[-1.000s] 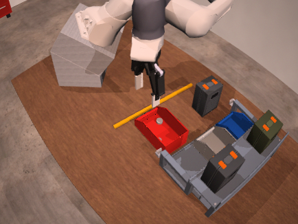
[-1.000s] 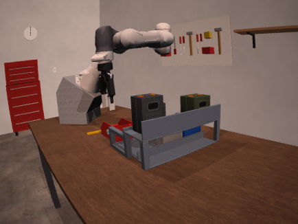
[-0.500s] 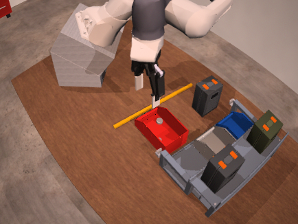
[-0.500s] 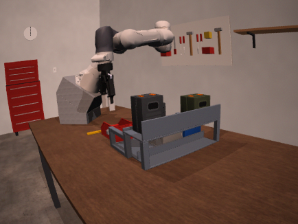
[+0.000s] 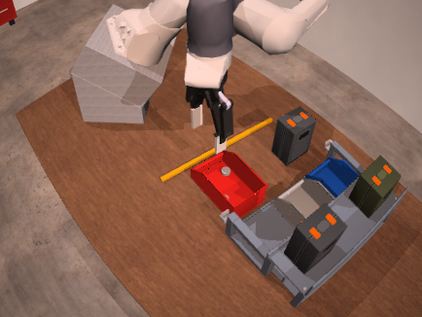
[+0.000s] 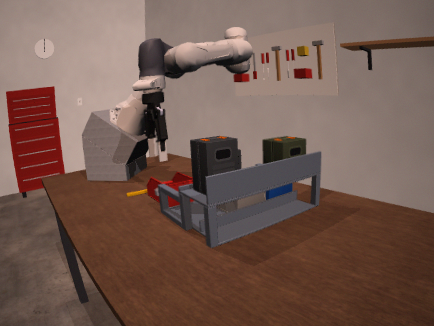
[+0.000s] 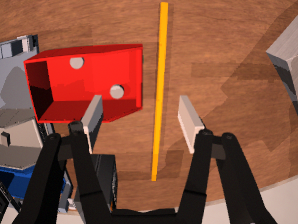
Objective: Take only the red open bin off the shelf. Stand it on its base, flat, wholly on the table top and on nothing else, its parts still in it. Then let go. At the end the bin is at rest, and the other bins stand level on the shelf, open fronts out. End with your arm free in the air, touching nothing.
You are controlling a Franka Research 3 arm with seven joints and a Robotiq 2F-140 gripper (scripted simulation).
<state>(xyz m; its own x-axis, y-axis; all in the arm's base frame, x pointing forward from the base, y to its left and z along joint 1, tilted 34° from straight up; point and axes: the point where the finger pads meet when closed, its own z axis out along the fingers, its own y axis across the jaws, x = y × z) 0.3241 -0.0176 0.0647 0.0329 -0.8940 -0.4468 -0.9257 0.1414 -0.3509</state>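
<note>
Red open bin (image 5: 229, 183) sits upright on the table, two parts inside

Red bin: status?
Gripper open, empty, above table. Red bin off shelf, upright on table, parts inside. Yellow rod alongside bin.

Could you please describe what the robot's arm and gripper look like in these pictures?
The arm has smooth, rounded off-white shells with a dark grey joint segment near the wrist. The gripper is black, with jointed linkage bars and flat pale grey finger pads. No cables or markings show.
</note>
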